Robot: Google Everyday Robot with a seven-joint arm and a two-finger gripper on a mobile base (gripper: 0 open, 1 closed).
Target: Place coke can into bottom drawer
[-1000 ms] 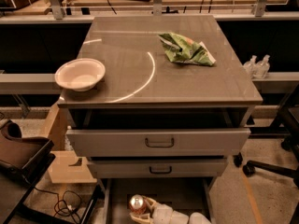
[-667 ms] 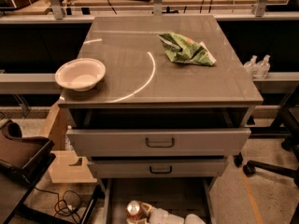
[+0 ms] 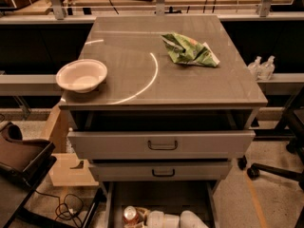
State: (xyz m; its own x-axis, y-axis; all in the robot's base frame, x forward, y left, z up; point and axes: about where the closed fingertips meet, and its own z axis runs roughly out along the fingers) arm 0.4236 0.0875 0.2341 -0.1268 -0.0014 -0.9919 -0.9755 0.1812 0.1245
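One can (image 3: 130,216), one bottom drawer (image 3: 166,196), and they have met: the can stands upright, silver top up, red side showing, low over the front left of the dark drawer floor at the very bottom edge of view. The gripper (image 3: 148,218) sits right beside it on the right, its fingers touching the can. It is still clamping the can and has not let go.

My read is that this is the placing step, nearly home. The next move calls for the can's base to sit flat on the floor, then a clean release and a straight retreat, without brushing the can over.

Materials now: the drawer is grey metal with thin side rails and a flat, matte floor. Above it, two pale grey fronts carry dark loop handles, the upper front (image 3: 161,145) pulled out past the lower front (image 3: 163,171). The table (image 3: 199,87) is smooth and glossy, catching a curved streak of light. On it rest a shallow white bowl (image 3: 81,75) and a crumpled green bag (image 3: 189,50), well apart.
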